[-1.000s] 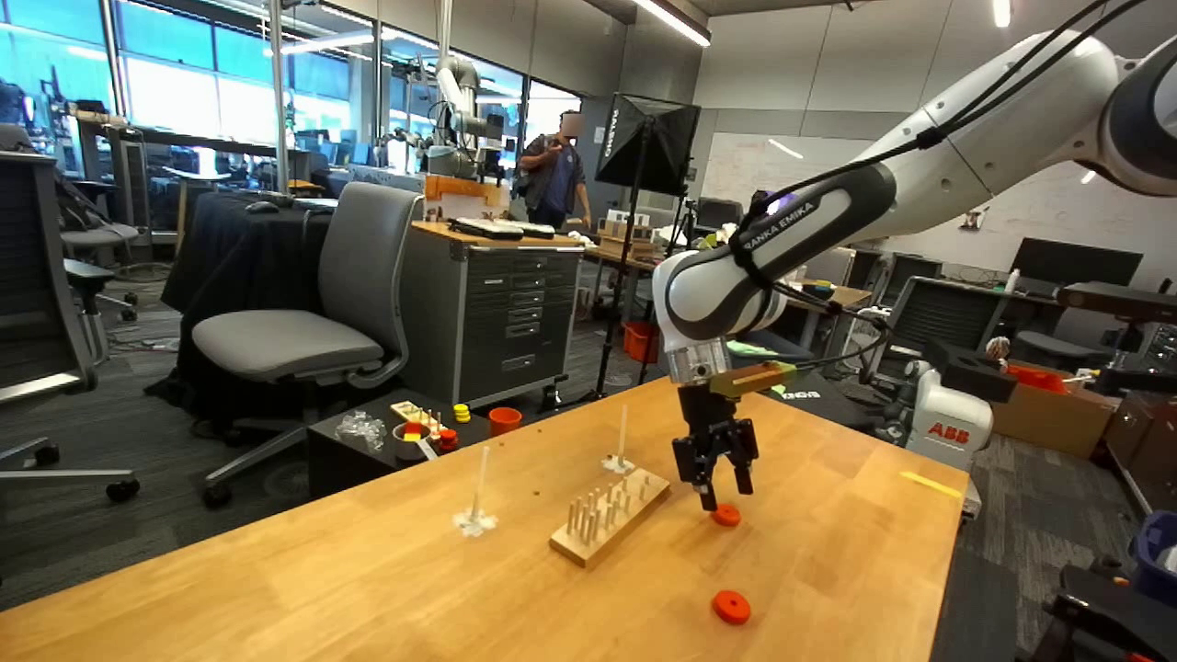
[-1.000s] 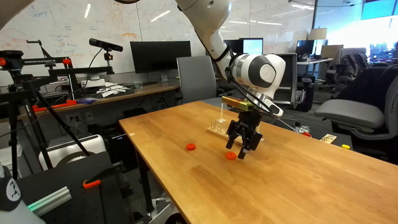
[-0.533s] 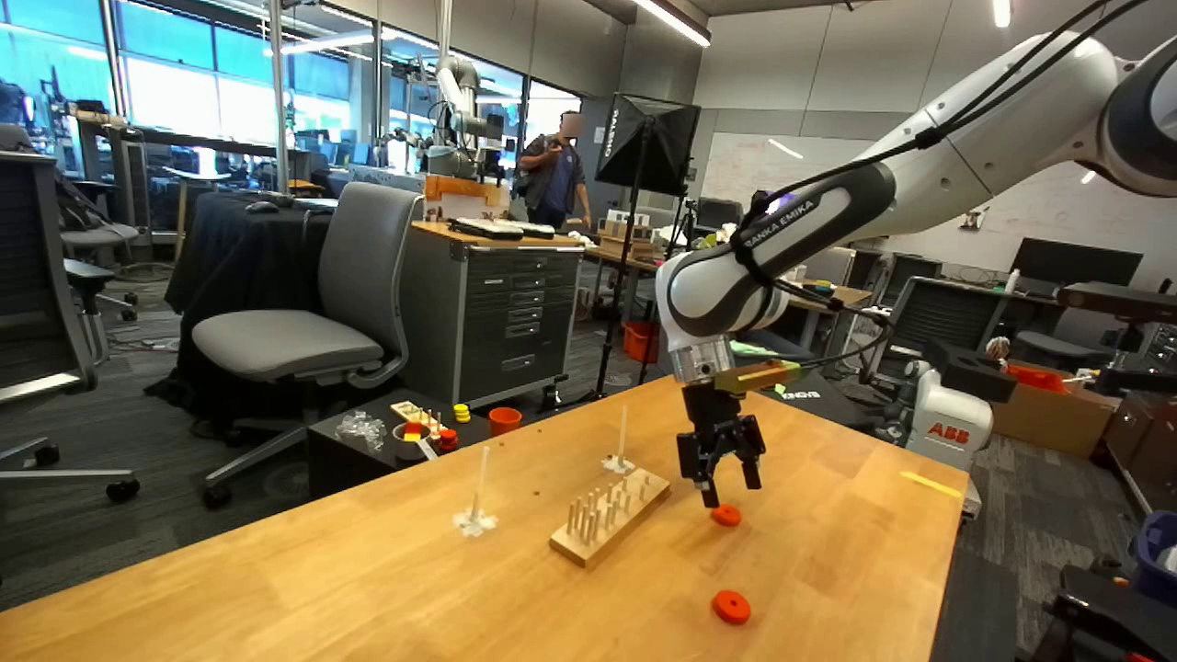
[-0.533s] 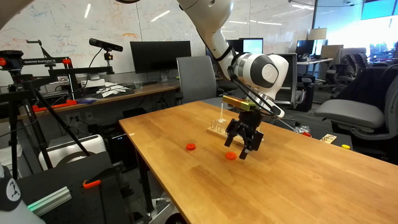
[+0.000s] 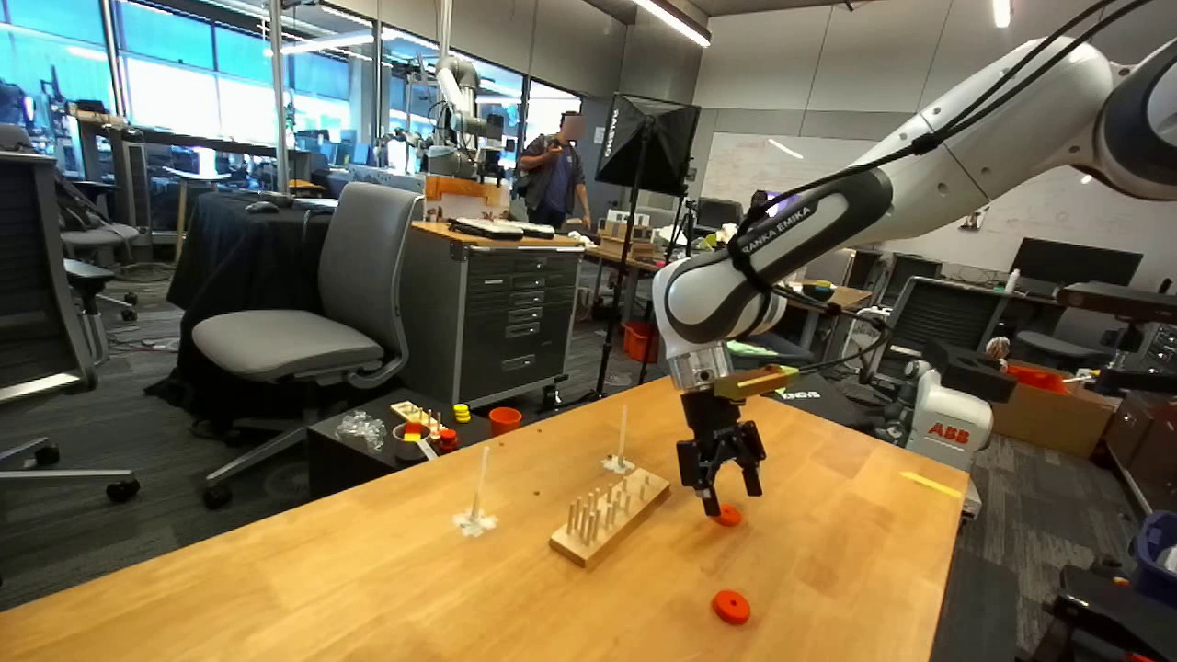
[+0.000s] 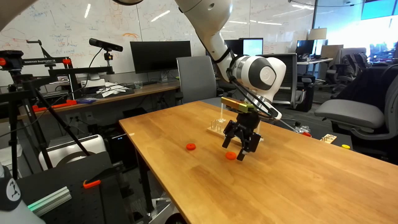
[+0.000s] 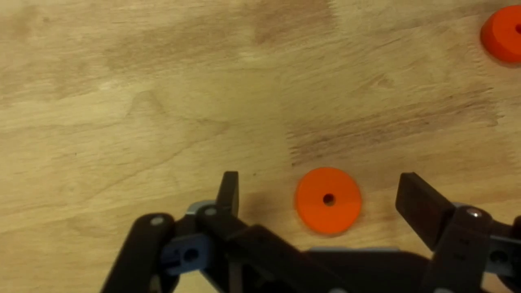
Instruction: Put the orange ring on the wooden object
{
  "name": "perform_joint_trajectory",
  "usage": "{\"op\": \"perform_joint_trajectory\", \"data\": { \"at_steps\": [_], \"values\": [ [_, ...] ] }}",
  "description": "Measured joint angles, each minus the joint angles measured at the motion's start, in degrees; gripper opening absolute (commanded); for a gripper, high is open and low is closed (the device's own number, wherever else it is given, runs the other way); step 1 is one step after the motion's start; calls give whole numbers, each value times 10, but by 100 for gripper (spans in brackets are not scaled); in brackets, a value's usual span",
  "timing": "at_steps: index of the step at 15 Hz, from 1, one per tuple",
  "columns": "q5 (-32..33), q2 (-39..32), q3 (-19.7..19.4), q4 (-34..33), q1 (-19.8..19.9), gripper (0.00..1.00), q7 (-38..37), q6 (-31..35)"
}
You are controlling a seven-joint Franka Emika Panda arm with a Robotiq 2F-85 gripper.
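My gripper (image 7: 319,187) is open and empty, pointing down just above the table. In the wrist view an orange ring (image 7: 329,217) with a small centre hole lies between the spread fingers (image 7: 421,203), touching neither. In both exterior views this ring (image 5: 729,517) (image 6: 230,155) lies flat below the gripper (image 5: 733,499) (image 6: 233,151). A matching second ring (image 5: 731,607) (image 6: 191,146) lies apart on the table; the wrist view cuts it off at the upper right (image 7: 502,36). The wooden board (image 5: 634,515) with upright pegs stands beside the gripper; the gripper partly hides it in an exterior view (image 6: 214,132).
Two thin pale stemmed stands (image 5: 480,487) (image 5: 622,439) are fixed to the wooden table (image 5: 368,570) behind the board. A low black cart (image 5: 359,469) with cups, rings and a small peg board stands beyond the table edge.
My open gripper has shifted slightly and come down a little toward the ring over the last half second. The rings and the board have not moved.
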State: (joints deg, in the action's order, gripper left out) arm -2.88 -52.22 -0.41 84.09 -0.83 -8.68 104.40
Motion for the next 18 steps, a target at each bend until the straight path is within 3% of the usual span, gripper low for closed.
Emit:
{"op": "perform_joint_trajectory", "data": {
  "at_steps": [2,3,4,7,9,10,12,18],
  "values": [
    [0,-2,1,0,-4,100,0,0],
    [0,-3,2,0,-6,75,0,0],
    [0,-3,3,0,-8,74,0,1],
    [0,-3,3,0,-14,51,0,3],
    [0,-3,3,0,-14,87,0,3],
    [0,-3,3,0,-14,88,0,3],
    [0,-3,3,-1,-13,100,0,2],
    [0,-3,3,-6,-10,100,0,1]
  ]
}}
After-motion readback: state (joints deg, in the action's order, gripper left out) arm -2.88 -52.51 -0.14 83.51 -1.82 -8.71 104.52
